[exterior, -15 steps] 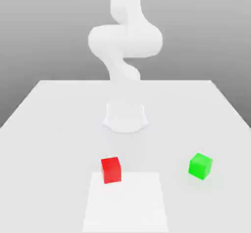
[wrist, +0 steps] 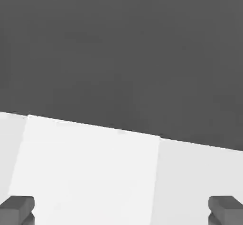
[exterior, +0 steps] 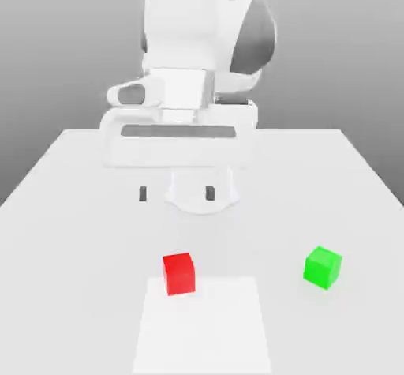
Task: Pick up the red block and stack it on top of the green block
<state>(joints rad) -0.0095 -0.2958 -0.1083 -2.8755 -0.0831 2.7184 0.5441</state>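
Note:
The red block (exterior: 179, 273) rests on the white table at the back edge of a lighter square patch (exterior: 201, 326). Off to the exterior view's right sits the green block (exterior: 323, 267), apart from the red one. My gripper (exterior: 176, 194) hangs above the table behind the red block, its two dark fingertips (exterior: 143, 194) spread wide with nothing between them. In the hand view the fingertips (wrist: 18, 208) stand far apart over the pale patch, and neither block is seen there.
The arm's round white base (exterior: 202, 192) stands on the table (exterior: 71, 208) just behind the gripper. The table's far edge meets a grey backdrop.
The arm has swung forward and down; the hand with its fingers now hangs in front of the base, where only the folded arm stood before. Both blocks are unmoved.

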